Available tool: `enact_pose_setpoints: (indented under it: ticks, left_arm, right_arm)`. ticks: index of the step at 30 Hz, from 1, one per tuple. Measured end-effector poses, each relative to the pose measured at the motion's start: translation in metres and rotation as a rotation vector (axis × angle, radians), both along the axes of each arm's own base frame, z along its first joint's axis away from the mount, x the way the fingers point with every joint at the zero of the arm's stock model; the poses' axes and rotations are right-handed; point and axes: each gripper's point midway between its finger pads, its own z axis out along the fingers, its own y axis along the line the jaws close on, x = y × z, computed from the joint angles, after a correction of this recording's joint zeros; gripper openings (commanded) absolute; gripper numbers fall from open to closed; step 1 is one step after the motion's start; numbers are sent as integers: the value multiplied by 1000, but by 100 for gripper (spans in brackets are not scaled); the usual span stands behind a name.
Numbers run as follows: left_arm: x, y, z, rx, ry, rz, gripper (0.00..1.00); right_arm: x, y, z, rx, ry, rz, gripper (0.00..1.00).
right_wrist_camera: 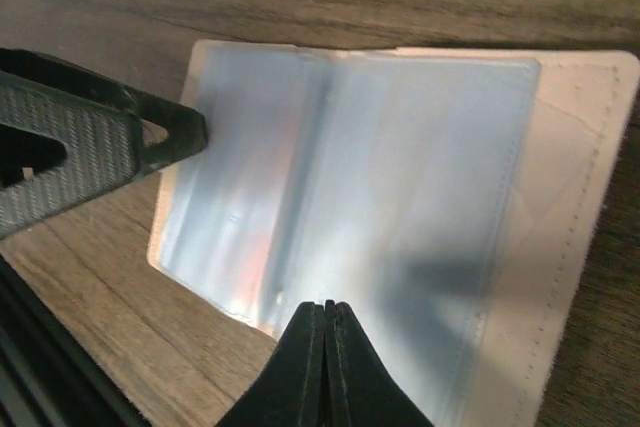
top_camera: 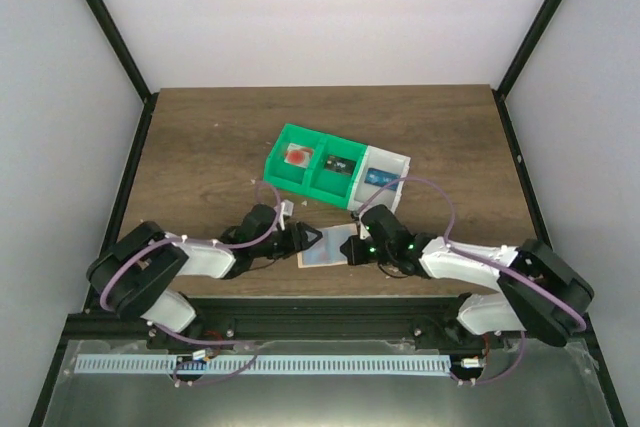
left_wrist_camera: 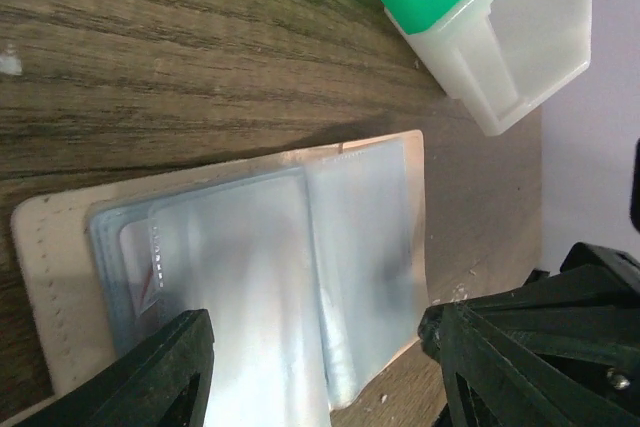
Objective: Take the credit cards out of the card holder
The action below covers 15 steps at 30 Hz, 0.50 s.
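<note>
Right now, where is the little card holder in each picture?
Top external: the card holder is low in the middle, in front of the bins.
Left wrist: it fills the lower middle, lying open.
Right wrist: it fills the middle, lying open.
Shared landmark: the wooden table under it in all three.

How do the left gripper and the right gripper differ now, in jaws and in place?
The left gripper is open, fingers wide apart across the card holder; the right gripper is shut, fingers pressed together. The left gripper is at the holder's left side, the right gripper at its right edge. Both are black and low over the open holder.
</note>
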Motion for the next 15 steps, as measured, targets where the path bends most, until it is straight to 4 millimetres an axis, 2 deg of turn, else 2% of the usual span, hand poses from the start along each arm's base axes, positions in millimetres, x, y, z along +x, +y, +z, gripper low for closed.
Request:
enact_pose_setpoints:
  ticks: [6,10,15]
  left_arm:
    - [5,-5,0,-16,-9,3,64]
    - [6,1,3,7,-14,25,65]
    - [12,7,17,20,-50,62,65]
  right_arm:
    - [-1,-7,-19,-32,4,-16,0]
    - [-2,-9,-30,-46,14,-19,1]
    - [0,-9,-31,-35,-1,-28,1]
